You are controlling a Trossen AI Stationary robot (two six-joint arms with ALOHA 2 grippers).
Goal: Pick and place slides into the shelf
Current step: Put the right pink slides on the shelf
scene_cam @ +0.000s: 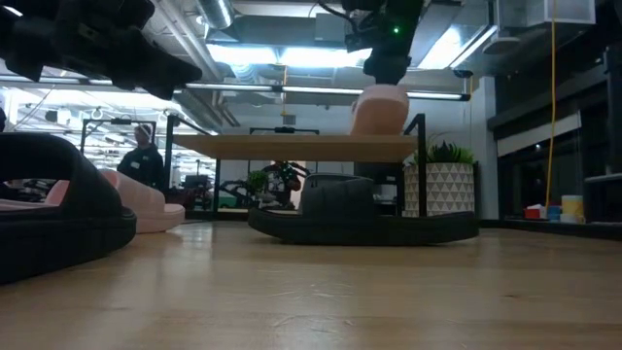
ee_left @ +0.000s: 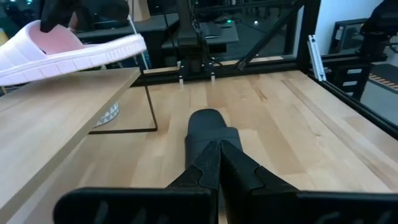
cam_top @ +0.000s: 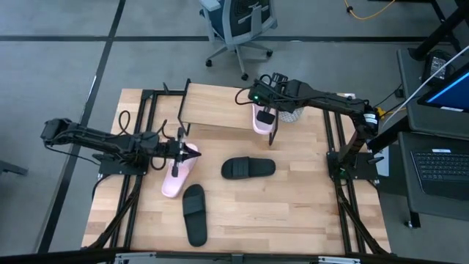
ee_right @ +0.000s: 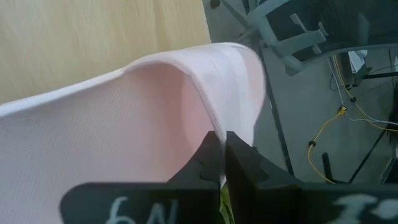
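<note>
Lowering one pink slide (cam_top: 261, 117) onto the shelf (cam_top: 212, 106) in clamped right fingers (cam_top: 265, 116), left fingers (cam_top: 192, 150) closed empty, three unshelved.

Shelf (cam_top: 216, 106): low rack, light wood plank top, thin black legs, at table's far edge, centre.

Pink slide (cam_top: 261, 117): held up off the plank at shelf's right end, strap edge pinched; sole tilted in left wrist view (ee_left: 68, 50).

2nd pink slide (cam_top: 178, 176): flat on table, left of centre, toe toward far edge.

Black slide (cam_top: 248, 168): mid-table, lying crosswise, in front of shelf.

2nd black slide (cam_top: 194, 214): near front edge, lengthwise, just beside 2nd pink slide.
</note>
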